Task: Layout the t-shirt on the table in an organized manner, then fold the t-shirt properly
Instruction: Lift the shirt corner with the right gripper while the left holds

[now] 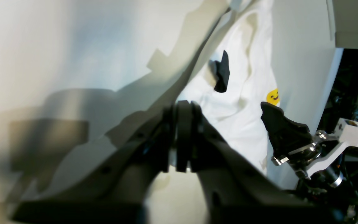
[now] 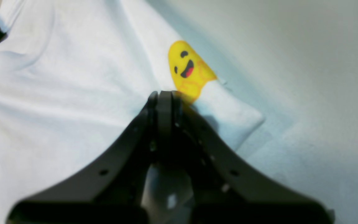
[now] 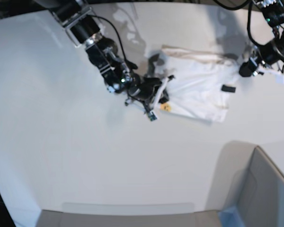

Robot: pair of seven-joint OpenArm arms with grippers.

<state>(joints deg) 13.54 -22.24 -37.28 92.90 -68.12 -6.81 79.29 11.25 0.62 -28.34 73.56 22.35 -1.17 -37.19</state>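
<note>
The t-shirt (image 3: 199, 97) lies rumpled on the surface (image 3: 75, 156), soft and floppy, so grab corners. Right pincer (image 2: 165, 98) looks clamped on its edge; left pincer (image 1: 182, 109) is closed, holding another edge.

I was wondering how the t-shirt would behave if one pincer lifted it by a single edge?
The t-shirt lies in soft wrinkles and folds, so it would probably drape and sag, not hold shape. It looks thin, so likely light. On the smooth table it may slide and bunch when the right pincer, closed at its printed edge, pulls.
</note>
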